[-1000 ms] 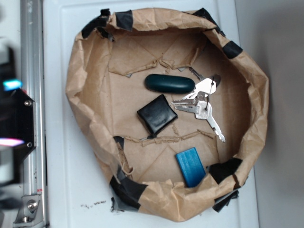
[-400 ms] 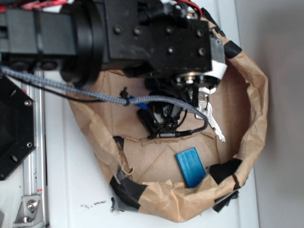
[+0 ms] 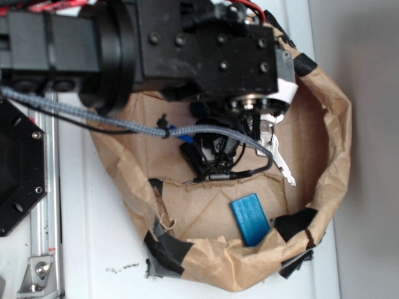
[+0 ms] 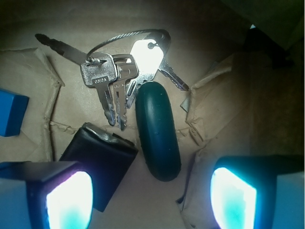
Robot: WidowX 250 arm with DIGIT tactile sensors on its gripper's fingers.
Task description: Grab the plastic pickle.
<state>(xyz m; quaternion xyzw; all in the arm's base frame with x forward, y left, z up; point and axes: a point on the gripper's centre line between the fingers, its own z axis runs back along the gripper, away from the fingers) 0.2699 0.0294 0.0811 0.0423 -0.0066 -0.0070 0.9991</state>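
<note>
In the wrist view the dark green plastic pickle (image 4: 157, 130) lies on the brown paper floor of the bowl, its long axis pointing away from me. My gripper (image 4: 151, 202) is open and empty. Its two glowing fingertips (image 4: 70, 200) stand wide apart at the bottom corners, and the pickle's near end lies just ahead of the gap between them. In the exterior view the black arm (image 3: 187, 47) hangs over the bowl and hides the pickle and the gripper.
A black square pouch (image 4: 100, 164) lies left of the pickle, partly under the left finger. A bunch of keys (image 4: 116, 78) lies beyond the pickle. A blue block (image 3: 250, 218) sits near the paper bowl's front wall (image 3: 218, 258). The bowl's wall rings everything.
One second ago the gripper was at the left edge of the exterior view and the bowl lay uncovered. The arm has since swung in over the bowl. It has barely moved in the last half second.
</note>
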